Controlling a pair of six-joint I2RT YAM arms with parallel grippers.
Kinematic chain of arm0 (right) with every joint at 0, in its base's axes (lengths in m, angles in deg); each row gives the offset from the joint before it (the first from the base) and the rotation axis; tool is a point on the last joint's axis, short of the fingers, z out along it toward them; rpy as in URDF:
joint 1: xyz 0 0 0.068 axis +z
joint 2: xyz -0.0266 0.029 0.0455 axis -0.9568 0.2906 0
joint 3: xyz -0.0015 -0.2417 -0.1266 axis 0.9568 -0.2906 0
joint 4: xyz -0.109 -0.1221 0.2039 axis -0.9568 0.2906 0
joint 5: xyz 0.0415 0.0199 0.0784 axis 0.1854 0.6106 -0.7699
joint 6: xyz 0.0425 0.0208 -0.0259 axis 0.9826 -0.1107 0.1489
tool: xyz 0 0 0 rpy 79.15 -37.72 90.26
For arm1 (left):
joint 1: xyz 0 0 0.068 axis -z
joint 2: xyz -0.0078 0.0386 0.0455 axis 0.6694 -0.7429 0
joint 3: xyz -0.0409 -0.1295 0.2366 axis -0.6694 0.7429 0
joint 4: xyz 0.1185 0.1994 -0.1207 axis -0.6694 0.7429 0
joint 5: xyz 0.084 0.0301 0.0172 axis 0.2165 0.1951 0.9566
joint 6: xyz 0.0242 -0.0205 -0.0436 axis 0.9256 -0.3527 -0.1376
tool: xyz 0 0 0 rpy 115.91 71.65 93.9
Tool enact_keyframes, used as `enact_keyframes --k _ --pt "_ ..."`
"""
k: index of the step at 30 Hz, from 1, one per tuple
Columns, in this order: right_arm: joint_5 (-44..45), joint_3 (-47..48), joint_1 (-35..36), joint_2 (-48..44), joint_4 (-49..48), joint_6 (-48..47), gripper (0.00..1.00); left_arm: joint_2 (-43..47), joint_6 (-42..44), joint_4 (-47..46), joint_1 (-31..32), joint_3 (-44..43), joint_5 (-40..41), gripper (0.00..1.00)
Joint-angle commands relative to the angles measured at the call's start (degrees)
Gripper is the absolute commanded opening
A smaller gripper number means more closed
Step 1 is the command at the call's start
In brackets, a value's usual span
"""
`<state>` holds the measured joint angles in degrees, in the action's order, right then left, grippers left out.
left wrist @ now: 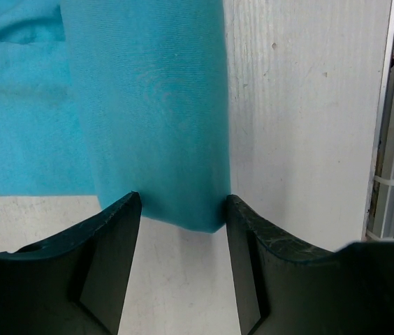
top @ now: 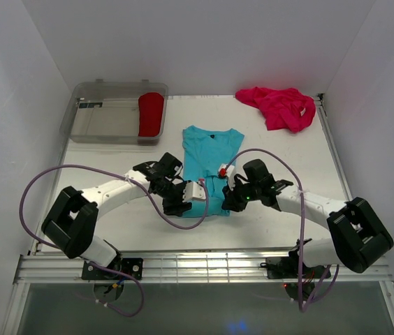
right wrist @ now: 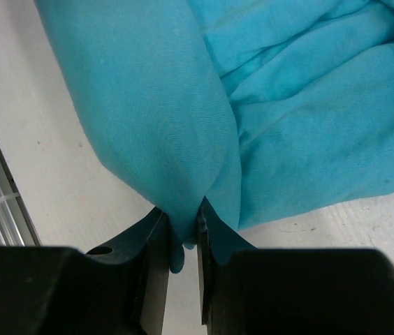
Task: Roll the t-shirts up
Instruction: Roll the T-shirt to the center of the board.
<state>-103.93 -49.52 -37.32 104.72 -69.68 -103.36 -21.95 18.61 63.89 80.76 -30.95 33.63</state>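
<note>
Left gripper (left wrist: 183,202) is open, jaws straddling the near hem corner of the blue shirt (top: 207,150). Cloth sits between the tips but isn't pinched. Right gripper (right wrist: 181,216) is clamped on a fold of the same hem, cloth bunched between its fingers.

Blue shirt lies mid-table (top: 288,160), folded into a narrow strip. Collar is at 12 o'clock, hem at 6, with both grippers at the hem.

Progress, my read:
- Lengthwise fold is done.
- The hem is already turned over into a thick band across the full width.
- Left needs a grip before the hem can be turned further toward 12.

Pink shirt (top: 281,106) is at 1 o'clock, a crumpled heap, looks unworked.

Clear bin (top: 103,87) at 10–11 o'clock holds the red shirt (top: 151,115), a compact bundle against the wall nearest centre, looks rolled.

Tally: roughly one of three done, blue in hand, pink left.
</note>
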Motion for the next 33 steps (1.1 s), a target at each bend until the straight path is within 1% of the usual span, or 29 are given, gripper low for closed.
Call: enact_keyframes --k 1,4,7,12,13,16,17,19,20,21,23,24,25,29,30,33 --pt "-2.64 2.96 -1.42 1.71 -0.59 1.69 0.23 0.37 -0.34 -0.34 0.02 -1.34 -1.23 0.62" --pt "-3.52 3.49 -2.65 3.2 -0.68 3.54 0.22 0.11 -1.13 0.98 0.54 -3.27 -3.34 0.63" --pt "-2.38 3.31 -3.62 3.29 -1.29 5.03 0.2 0.54 -0.43 3.97 1.16 -4.42 -4.75 0.64" --pt "-2.38 2.78 -3.98 2.85 -4.01 6.7 0.2 2.22 -0.16 2.22 1.42 -1.52 -4.49 0.64" --pt "-2.38 2.7 -4.06 2.94 -4.1 6.88 0.2 1.78 -1.47 1.43 1.51 -1.0 -4.14 0.64" --pt "-2.55 2.26 -4.15 2.94 -4.8 7.14 0.21 -1.2 -3.94 -4.01 1.95 -0.55 0.94 0.63" --pt "-2.38 2.26 -4.15 2.85 -4.81 7.23 0.22 -1.91 -4.29 -5.42 1.95 -1.25 4.01 0.62" --pt "-2.2 2.34 -4.33 2.94 -4.81 7.41 0.23 -3.23 -3.94 -5.26 1.95 -2.3 4.74 0.5" --pt "-2.2 2.34 -4.33 3.03 -4.81 7.41 0.23 -3.32 -3.25 -4.47 1.95 -3.18 3.96 0.41" --pt "-2.2 2.35 -4.5 3.12 -4.81 7.41 0.23 -3.23 -3.33 -4.2 1.95 -3.71 3.69 0.23" --pt "-2.2 2.26 -4.85 3.03 -4.81 7.32 0.25 -3.41 -3.68 -2.98 1.86 -4.76 3.34 0.13" --pt "-2.37 2.0 -4.94 2.94 -4.72 7.32 0.26 -3.58 -3.5 -2.28 1.6 -5.99 2.99 0.05" --pt "-2.55 1.99 -5.12 2.94 -4.63 7.32 0.29 -3.67 -3.24 -1.66 1.34 -6.52 3.07 0.0" --pt "-2.29 1.82 -6.61 2.59 -4.19 7.14 0.36 -5.42 -2.62 1.68 -0.24 -9.6 3.42 0.0" --pt "-2.2 1.82 -6.96 2.59 -4.28 7.32 0.37 -7.08 -2.88 2.21 -1.38 -10.56 3.25 0.0" --pt "-1.33 2.17 -7.75 3.2 -4.28 8.28 0.42 -10.78 -3.68 5.46 -2.18 -16.09 2.89 0.0"
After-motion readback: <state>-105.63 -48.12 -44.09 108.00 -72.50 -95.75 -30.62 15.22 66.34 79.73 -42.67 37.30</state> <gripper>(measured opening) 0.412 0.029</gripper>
